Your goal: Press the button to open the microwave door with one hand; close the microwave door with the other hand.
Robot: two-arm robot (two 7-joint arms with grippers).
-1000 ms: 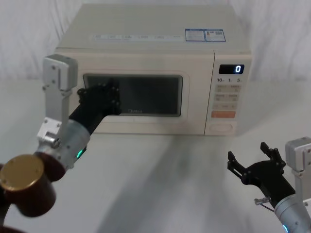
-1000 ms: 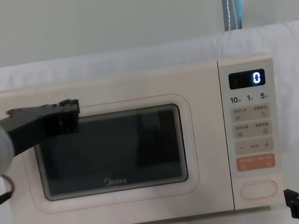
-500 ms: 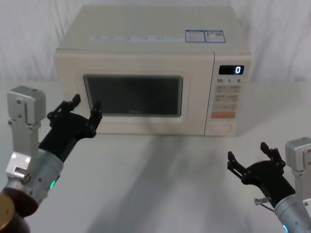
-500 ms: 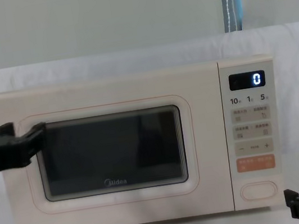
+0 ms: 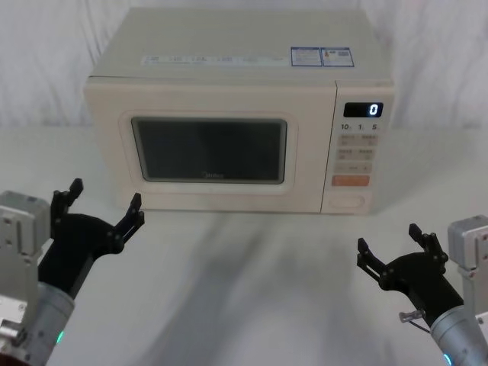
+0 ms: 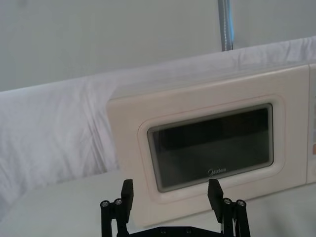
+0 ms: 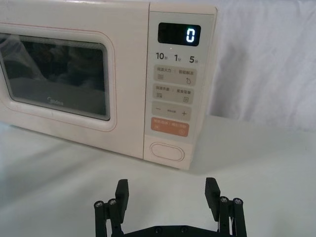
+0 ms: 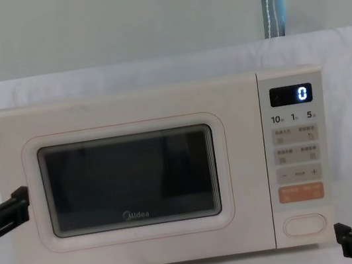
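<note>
Now the microwave door point(image 5: 210, 149) looks shut, ahead of both hands. Left hand point(image 5: 99, 217) and right hand point(image 5: 393, 255) hang spread, empty. Door maybe unlatched; it could swing open.

Cloth-draped test bench point(image 5: 252, 305), plain backdrop point(image 8: 112, 21)

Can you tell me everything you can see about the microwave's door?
The microwave door is a broad cream slab that looks like smooth plastic, covering most of the front of the microwave. It has a dark rounded window, a thin pink outline around it and a small grey Midea logo under the glass. It is shut, flush with the narrow control panel beside it, and upright. Nothing touches it: the left gripper hangs open above the table, in front of its lower left corner.
</note>
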